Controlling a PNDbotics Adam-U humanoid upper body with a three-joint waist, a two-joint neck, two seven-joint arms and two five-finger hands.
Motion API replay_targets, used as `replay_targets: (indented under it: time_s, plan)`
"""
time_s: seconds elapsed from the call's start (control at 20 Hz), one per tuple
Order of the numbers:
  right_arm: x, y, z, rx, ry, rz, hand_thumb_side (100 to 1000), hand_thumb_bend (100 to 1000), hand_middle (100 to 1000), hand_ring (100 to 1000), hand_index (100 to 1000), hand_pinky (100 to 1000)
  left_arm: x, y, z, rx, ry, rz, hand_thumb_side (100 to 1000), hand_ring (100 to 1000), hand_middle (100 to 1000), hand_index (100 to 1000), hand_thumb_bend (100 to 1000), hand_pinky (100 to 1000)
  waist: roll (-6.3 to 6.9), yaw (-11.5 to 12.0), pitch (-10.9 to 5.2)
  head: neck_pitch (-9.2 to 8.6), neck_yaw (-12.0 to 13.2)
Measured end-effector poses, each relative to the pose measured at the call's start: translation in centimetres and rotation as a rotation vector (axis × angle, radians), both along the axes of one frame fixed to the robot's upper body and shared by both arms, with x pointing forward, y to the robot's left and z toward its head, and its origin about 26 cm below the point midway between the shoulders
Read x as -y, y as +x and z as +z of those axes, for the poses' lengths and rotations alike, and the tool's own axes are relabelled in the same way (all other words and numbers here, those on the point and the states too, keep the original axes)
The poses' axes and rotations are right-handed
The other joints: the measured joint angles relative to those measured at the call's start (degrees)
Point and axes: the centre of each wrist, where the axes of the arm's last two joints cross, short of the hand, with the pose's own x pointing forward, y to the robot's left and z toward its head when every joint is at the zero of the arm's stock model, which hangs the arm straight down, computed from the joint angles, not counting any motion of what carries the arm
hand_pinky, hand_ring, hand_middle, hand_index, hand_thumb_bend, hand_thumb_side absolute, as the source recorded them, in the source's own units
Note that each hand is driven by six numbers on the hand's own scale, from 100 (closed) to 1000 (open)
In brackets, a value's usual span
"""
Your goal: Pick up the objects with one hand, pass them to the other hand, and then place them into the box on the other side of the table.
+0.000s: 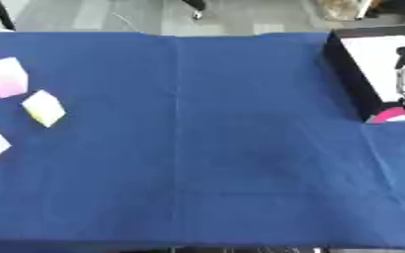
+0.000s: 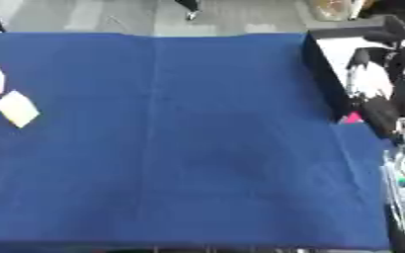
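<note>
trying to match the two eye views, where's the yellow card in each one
Left eye view: the yellow card lies on the blue cloth near the left edge, below and right of the pink card.
Right eye view: the same card sits nearer the left edge, with the pink card cut off at the border.
Shared landmark: the box at the upper right.

Blue cloth covers whole table, lying flat, with faint vertical fold line left of centre and slight creases toward right side. Beyond cloth's far edge, grey floor runs across top of view. On floor: dark leg-like shape near top centre, brownish blurred thing at top right, too unclear to name.
</note>
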Motion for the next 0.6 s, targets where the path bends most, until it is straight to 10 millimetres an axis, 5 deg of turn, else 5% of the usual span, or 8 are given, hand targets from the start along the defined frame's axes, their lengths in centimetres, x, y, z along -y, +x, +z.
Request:
replay_targets:
  time_s: [0.6]
  plan:
    - [0.0, 0.0, 0.0, 0.0, 0.0, 0.0, 530, 100, 765, 738, 955, 833, 0.0, 0.0, 0.0, 0.0, 0.0, 0.0, 879, 696, 613, 693, 241, 764, 0.0, 0.01, 0.0, 0.0, 0.02]
